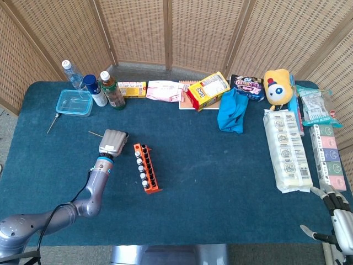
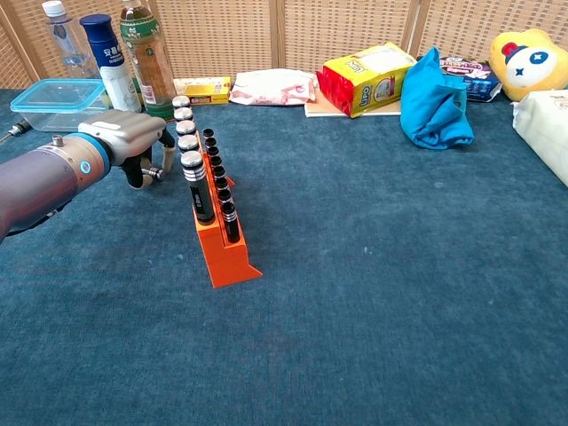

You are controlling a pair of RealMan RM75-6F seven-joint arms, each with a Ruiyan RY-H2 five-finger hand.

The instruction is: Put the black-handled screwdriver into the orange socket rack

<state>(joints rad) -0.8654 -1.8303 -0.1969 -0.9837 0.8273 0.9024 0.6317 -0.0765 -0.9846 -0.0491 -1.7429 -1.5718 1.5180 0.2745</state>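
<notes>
The left hand [image 2: 124, 142] hovers low over the table [image 2: 373, 293], fingers curled down around a slim tool. This appears to be the black-handled screwdriver [image 1: 97, 134]. In the head view its thin metal shaft sticks out from the hand on the side away from the rack; in the chest view only a dark stub and a metal collar show beneath the fingers. The hand seems clamped on it, though the handle is mostly hidden.

Just beside the hand, on the side toward the table's middle, stands the orange rack [image 2: 224, 238], a long sloped block. The hand is near it but apart from it.

To do this step well, the hand would likely need to lift the tool clear of the tall pieces, turn it upright with the shaft down, line it up over a free hole, and lower it straight so the rack does not tip or slide. Which hole is free cannot be told from here.

Counted in the chest view: one rack, holding a row of five silver-capped pieces [image 2: 192, 161] on the hand's side and a row of about seven small black sockets [image 2: 218, 175] on the far side.

Beyond the hand, at the table's back edge, stand three bottles [image 2: 147, 55] and one clear blue-rimmed box [image 2: 55, 100].

The right hand [image 1: 341, 218] is far off at the table's opposite near corner, fingers apart, holding nothing.
</notes>
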